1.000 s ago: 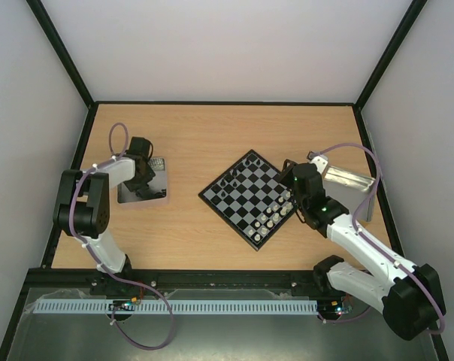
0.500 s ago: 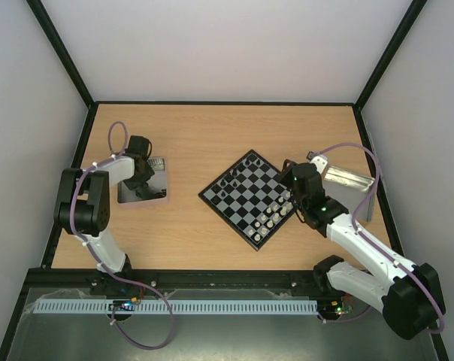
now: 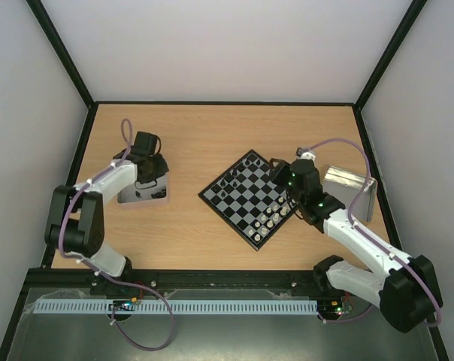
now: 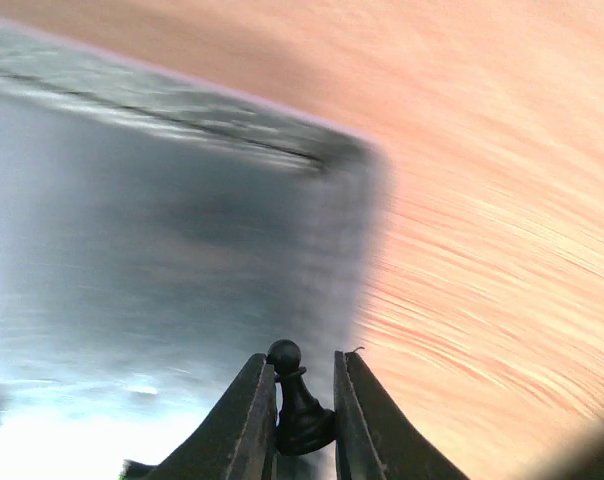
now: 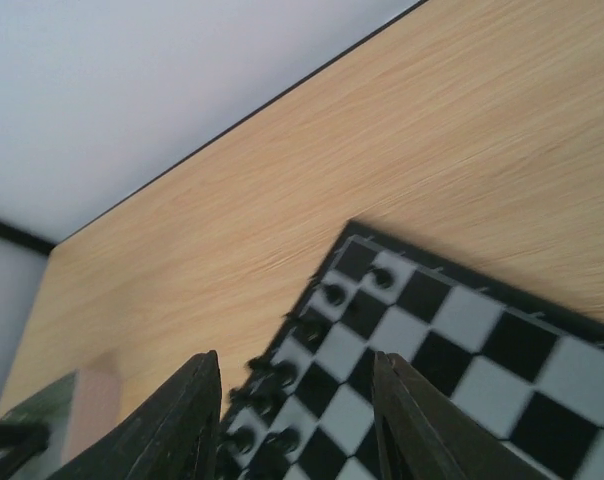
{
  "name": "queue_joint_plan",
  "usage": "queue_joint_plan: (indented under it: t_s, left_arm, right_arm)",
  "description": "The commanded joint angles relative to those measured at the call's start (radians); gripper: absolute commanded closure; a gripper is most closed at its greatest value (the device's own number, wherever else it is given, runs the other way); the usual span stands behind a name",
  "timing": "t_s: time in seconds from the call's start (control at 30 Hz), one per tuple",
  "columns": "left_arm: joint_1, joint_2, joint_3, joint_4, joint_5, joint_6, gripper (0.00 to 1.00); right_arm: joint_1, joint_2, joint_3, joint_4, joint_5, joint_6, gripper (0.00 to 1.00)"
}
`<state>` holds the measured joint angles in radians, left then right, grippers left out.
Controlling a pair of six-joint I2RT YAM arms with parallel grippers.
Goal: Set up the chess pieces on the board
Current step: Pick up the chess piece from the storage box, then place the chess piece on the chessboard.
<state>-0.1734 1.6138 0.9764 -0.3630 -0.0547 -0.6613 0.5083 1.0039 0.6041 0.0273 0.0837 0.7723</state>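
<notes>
The board [image 3: 234, 212] lies diamond-wise at the table's middle right. Black pieces [image 3: 233, 176] stand along its far left edge and white pieces [image 3: 274, 213] along its near right edge. My left gripper [image 4: 302, 378] is shut on a black pawn [image 4: 300, 408], held over the far right corner of a shiny metal tray [image 3: 140, 194] at the left; in the top view it [image 3: 152, 167] sits at that tray. My right gripper [image 5: 297, 372] is open and empty above the board's right side [image 3: 281, 173], with black pieces [image 5: 332, 294] and the board [image 5: 482, 330] beyond its fingers.
A second metal tray [image 3: 349, 180] stands at the right, behind the right arm. The tray under the left gripper fills the left of the left wrist view [image 4: 132, 220]. Black frame rails run along the table's edges.
The left gripper has lifted and swung right off the tray's middle, now with a black pawn in it. The right gripper has moved a little left along the board's far right edge, away from the board's right corner.
</notes>
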Motion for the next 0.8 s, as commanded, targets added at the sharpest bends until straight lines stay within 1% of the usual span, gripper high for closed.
queue_joint_plan:
  t_s: [0.0, 0.07, 0.13, 0.27, 0.37, 0.53, 0.7, 0.77]
  left_arm:
    - [-0.108, -0.107, 0.006, 0.054, 0.226, 0.123, 0.85]
    - [-0.168, -0.135, 0.013, 0.098, 0.319, 0.174, 0.86]
    - [-0.225, -0.155, 0.024, 0.149, 0.404, 0.222, 0.86]
    - [-0.303, -0.198, 0.03, 0.28, 0.608, 0.302, 0.85]
    - [-0.346, -0.215, 0.051, 0.327, 0.751, 0.375, 0.84]
    - [-0.389, -0.239, 0.089, 0.317, 0.947, 0.52, 0.84]
    - [-0.4, -0.28, 0.103, 0.292, 1.07, 0.653, 0.83]
    - [-0.4, -0.29, 0.115, 0.248, 1.105, 0.745, 0.83]
  right_arm:
    - [-0.002, 0.071, 0.055, 0.121, -0.327, -0.029, 0.58]
    - [-0.002, 0.113, 0.07, 0.174, -0.468, -0.01, 0.56]
    - [-0.002, 0.145, 0.077, 0.237, -0.576, 0.028, 0.52]
    - [-0.002, 0.172, 0.101, 0.311, -0.7, 0.105, 0.44]
    - [-0.002, 0.171, 0.109, 0.364, -0.772, 0.148, 0.4]
    - [-0.002, 0.161, 0.116, 0.42, -0.876, 0.205, 0.39]
    - [-0.002, 0.148, 0.109, 0.469, -0.999, 0.258, 0.43]
    - [-0.002, 0.136, 0.106, 0.469, -1.033, 0.272, 0.45]
